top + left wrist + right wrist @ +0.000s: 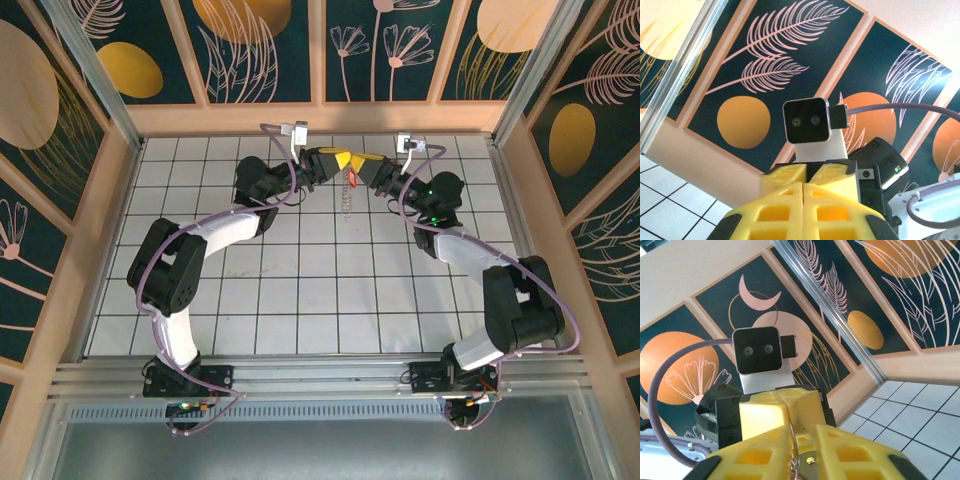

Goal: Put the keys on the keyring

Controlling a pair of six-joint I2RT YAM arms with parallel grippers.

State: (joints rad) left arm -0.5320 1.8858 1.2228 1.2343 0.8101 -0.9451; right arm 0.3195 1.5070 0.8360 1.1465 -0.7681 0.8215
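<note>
Two sets of jaws: the left jaws and right jaws meet tip to tip, raised above the far middle of the table (300,290).
Left jaws: closed, with the yellow fingertips (780,212) pressed together along a thin seam. I cannot tell what they pinch, if anything.
Right jaws: nearly closed, with a thin wire of the keyring (793,442) running up between their fingertips (852,452). They are still closing and do not clamp it yet.
Keys: the red-headed piece (352,177) sits in the air just under the meeting tips. It is too small to tell which jaws carry it.
Chain: the bumpy strip (348,203) hangs from the ring toward the table.
Risk, drop: the wire is thin and the pads are broad, so a small twist could let the ring rotate or slip out.
Risk, miss: the key's hole and the ring's opening are tiny, and a slight misalignment would push the key aside rather than thread it.
Risk, clash: the tips are almost touching, so any further advance could knock them together and jar both pieces loose.
Risk, swing: the hanging chain may sway and tug the ring off line.
</note>
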